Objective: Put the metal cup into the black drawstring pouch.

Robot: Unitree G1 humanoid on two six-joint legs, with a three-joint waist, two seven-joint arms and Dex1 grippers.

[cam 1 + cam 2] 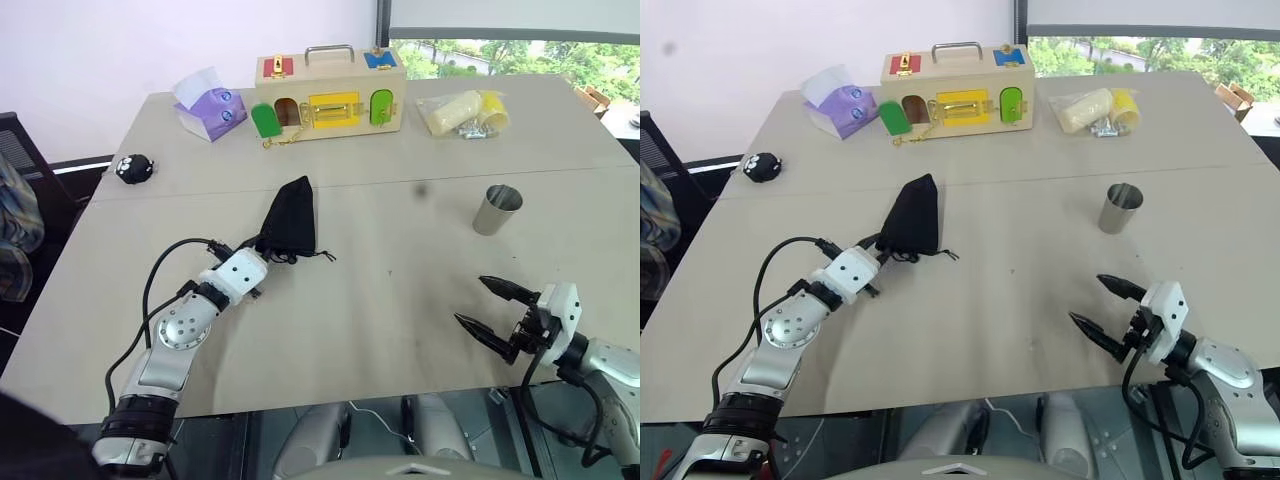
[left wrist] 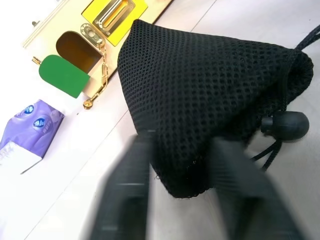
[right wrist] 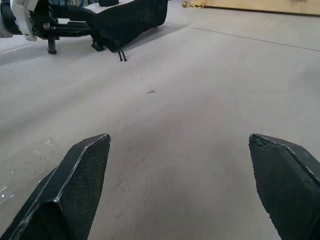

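Note:
The black drawstring pouch rises in a peak on the beige table, left of centre, its cord and round toggle at the near end. My left gripper reaches in level from the near side, and its fingers are shut on the pouch's near corner. The metal cup stands upright on the right side of the table, open end up, well apart from both grippers. My right gripper hovers open near the front right edge with nothing between its fingers.
Along the far edge stand a wooden latch box, a purple tissue pack and a clear bag of yellow items. A small black round toy sits at far left. Bare tabletop separates pouch and cup.

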